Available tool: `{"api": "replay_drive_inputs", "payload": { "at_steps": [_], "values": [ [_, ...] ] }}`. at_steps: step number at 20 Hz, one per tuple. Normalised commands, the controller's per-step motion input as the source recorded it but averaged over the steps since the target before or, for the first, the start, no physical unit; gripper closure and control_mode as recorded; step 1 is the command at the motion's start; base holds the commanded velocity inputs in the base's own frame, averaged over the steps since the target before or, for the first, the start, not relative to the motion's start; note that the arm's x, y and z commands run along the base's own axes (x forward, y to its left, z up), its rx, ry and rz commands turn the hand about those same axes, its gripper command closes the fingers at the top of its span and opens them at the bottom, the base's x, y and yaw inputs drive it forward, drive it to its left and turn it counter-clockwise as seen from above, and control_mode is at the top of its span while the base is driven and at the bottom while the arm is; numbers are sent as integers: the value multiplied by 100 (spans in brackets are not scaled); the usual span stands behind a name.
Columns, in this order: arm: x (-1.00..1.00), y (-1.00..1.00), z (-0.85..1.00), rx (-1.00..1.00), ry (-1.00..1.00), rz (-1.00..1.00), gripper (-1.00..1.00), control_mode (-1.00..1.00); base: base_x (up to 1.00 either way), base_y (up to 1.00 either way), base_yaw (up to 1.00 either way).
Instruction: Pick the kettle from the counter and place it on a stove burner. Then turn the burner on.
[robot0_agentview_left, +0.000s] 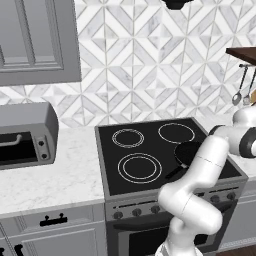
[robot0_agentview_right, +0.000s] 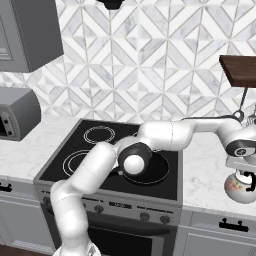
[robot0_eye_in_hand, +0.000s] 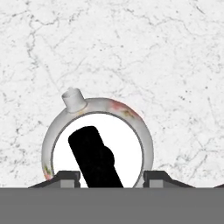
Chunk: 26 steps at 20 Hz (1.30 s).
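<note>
The kettle is squat and rounded, white-silver with reddish blotches on its shoulder, a short stubby spout and a dark handle arching across its pale top; it sits on the marble counter, well to the right of the black cooktop (on whose right front lies a flat frying pan). The white arm stretches out over the cooktop to the right, its hand directly above the kettle. The gripper points straight down, its fingertips spread on either side of the handle without closing on it.
</note>
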Motion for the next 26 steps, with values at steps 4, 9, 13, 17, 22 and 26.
{"api": "replay_drive_inputs", "payload": {
  "at_steps": [4,9,13,17,22,26],
  "values": [
    [-16,0,0,0,-1,0,100,-100,0,0,0],
    [-38,22,19,-3,0,0,100,-100,0,0,0],
    [-53,60,46,-13,0,0,100,-100,0,0,0],
    [-45,92,39,-17,0,0,100,-100,0,0,0],
    [-15,100,7,-14,0,0,100,-100,0,0,0],
    [0,100,1,-10,0,0,100,-100,0,0,0]
  ]
}}
